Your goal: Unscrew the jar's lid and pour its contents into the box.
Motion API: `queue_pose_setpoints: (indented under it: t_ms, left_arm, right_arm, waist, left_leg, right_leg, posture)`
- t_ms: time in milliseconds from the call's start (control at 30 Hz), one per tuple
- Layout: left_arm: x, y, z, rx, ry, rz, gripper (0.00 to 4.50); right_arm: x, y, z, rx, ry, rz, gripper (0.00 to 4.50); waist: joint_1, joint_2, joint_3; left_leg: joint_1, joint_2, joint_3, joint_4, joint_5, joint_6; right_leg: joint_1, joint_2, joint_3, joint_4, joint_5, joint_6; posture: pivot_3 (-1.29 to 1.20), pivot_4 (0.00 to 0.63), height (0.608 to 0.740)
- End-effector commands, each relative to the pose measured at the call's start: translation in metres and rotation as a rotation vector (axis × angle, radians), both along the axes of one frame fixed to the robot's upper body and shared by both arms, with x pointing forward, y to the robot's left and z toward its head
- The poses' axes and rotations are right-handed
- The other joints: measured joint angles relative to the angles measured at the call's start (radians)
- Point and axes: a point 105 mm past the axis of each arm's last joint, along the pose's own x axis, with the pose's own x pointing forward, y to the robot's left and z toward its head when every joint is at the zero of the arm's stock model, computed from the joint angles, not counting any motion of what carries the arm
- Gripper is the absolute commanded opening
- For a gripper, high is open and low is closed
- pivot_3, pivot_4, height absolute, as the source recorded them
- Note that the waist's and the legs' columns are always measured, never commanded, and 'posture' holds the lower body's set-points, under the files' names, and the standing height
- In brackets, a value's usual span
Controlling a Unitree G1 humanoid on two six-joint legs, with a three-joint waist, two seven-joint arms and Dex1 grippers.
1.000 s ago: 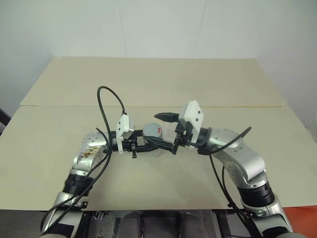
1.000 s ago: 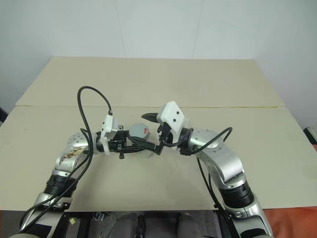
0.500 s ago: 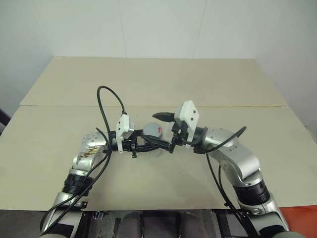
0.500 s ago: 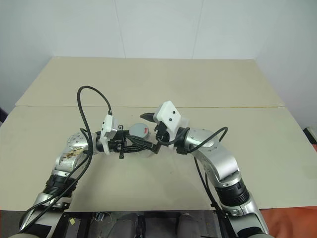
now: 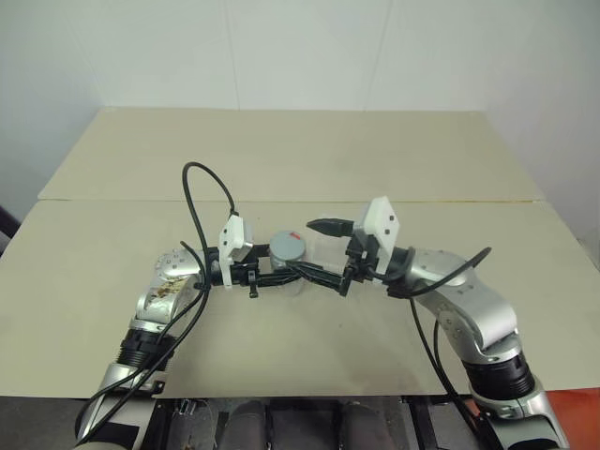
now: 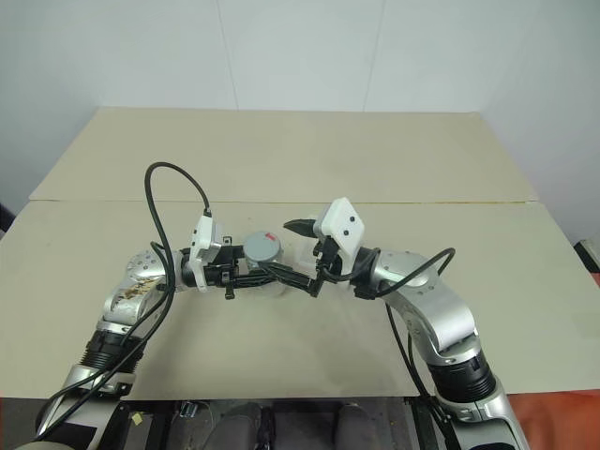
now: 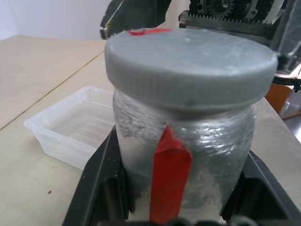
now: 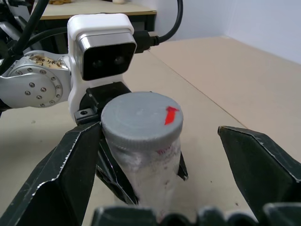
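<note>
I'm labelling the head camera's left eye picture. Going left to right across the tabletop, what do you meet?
Left pincer, shut on the jar → the jar with its grey lid on → the clear box just behind → right pincer, open. All over the beige table.

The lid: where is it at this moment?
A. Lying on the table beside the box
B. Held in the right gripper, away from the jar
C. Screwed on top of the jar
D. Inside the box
C. The grey lid sits on top of the jar, which the left gripper clamps by its body, while the right gripper stands open around it.
</note>
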Motion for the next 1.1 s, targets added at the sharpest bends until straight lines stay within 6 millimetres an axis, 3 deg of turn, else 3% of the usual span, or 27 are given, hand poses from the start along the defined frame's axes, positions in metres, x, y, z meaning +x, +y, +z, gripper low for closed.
queue_pose_setpoints:
  t_ms: [33, 533, 667, 800, 1100]
  left_arm:
    - [-0.003, -0.002, 0.013, -0.013, -0.050, -0.029, 1.93]
    - [-0.002, -0.001, 0.011, -0.011, -0.049, -0.031, 1.93]
    - [-0.001, -0.001, 0.011, -0.013, -0.050, -0.029, 1.93]
    - [0.000, -0.002, 0.011, -0.014, -0.051, -0.030, 1.93]
    - [0.000, -0.001, 0.012, -0.014, -0.053, -0.027, 1.93]
  right_arm:
    - [-0.001, -0.014, 0.014, 0.024, -0.058, -0.048, 4.48]
    - [-0.005, -0.029, 0.015, 0.022, -0.058, -0.080, 4.48]
    - [-0.020, -0.016, 0.019, 0.033, -0.056, 0.024, 4.48]
    - [-0.022, 0.002, 0.018, 0.044, -0.055, 0.057, 4.48]
    - [-0.004, 0.026, 0.016, 0.036, -0.070, 0.009, 4.48]
  waist:
    - [0.001, 0.000, 0.000]
    - [0.001, 0.000, 0.000]
    - [0.001, 0.000, 0.000]
    - [0.000, 0.000, 0.000]
    - [-0.002, 0.000, 0.000]
  left_leg:
    - [0.000, 0.000, 0.000, 0.000, 0.000, 0.000]
    - [0.000, 0.000, 0.000, 0.000, 0.000, 0.000]
    - [0.000, 0.000, 0.000, 0.000, 0.000, 0.000]
    - [0.000, 0.000, 0.000, 0.000, 0.000, 0.000]
    - [0.000, 0.000, 0.000, 0.000, 0.000, 0.000]
  right_leg:
    - [0.000, 0.000, 0.000, 0.000, 0.000, 0.000]
    - [0.000, 0.000, 0.000, -0.001, 0.000, 0.000]
    - [0.000, 0.000, 0.000, -0.001, 0.000, 0.000]
    - [0.000, 0.000, 0.000, -0.001, 0.000, 0.000]
    - [0.000, 0.000, 0.000, 0.001, 0.000, 0.000]
  posture:
    - [0.00, 0.150, 0.740]
    - [0.00, 0.150, 0.740]
    - [0.00, 0.150, 0.740]
    - [0.00, 0.150, 0.740]
    - [0.00, 0.150, 0.740]
